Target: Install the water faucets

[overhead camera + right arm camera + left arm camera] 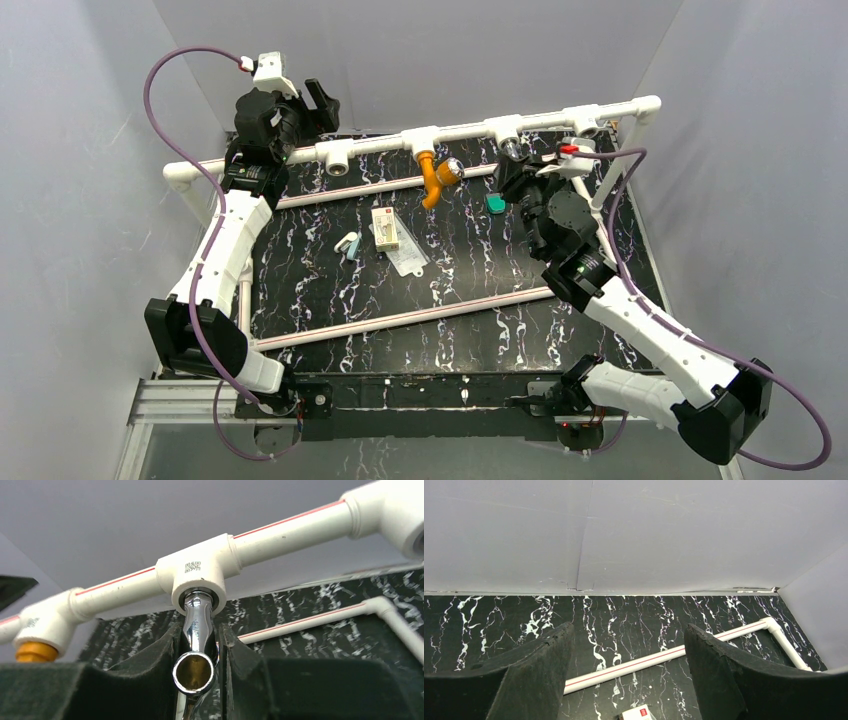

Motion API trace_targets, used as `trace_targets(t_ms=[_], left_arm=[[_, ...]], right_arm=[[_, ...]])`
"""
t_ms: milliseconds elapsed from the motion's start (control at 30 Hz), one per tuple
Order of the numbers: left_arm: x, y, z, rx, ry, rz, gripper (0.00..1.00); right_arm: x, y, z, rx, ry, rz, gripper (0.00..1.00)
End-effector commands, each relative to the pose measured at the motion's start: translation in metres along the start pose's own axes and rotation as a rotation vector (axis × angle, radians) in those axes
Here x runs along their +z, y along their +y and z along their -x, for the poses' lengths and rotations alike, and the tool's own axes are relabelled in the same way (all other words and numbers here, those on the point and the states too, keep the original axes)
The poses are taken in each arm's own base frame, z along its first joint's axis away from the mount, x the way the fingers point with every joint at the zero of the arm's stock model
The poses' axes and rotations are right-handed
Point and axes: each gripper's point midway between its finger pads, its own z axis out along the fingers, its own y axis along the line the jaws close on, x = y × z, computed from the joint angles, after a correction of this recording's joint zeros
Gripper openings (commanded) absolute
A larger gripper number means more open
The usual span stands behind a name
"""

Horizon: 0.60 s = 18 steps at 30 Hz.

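cross-threading risk at the tee
right pincer (198, 639) clamps the chrome faucet (195, 615), its stem in the tee (200, 570) at frame centre; a tilted turn could jam the thread or slip the grip. left pincer (629, 675) gapes, holding nothing. orange faucet (437, 175) sits in its own tee; left socket (336, 155) looks empty.

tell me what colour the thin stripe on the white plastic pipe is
Red, running lengthwise along the white plastic pipe; clearest in the right wrist view.
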Motion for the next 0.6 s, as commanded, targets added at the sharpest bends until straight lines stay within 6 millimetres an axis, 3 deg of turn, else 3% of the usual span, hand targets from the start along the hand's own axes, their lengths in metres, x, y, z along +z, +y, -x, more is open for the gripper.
trace_targets(t_ms=[0,200,567], left_arm=[[-0.0092,0.0442,-0.1598,-0.023,0.489,0.128,0.78],[-0.0094,0.0440,-0.1597,-0.023,0.490,0.126,0.77],[-0.0100,0.0452,-0.1602,-0.020,0.492,0.130,0.78]], right_arm=[[-0.0105,0.0173,0.0283,0.416,-0.057,0.021,0.01],[-0.0146,0.0232,0.0307,0.752,-0.053,0.015,0.01],[-0.0164,0.0267,0.0361,1.163,-0.066,0.017,0.01]])
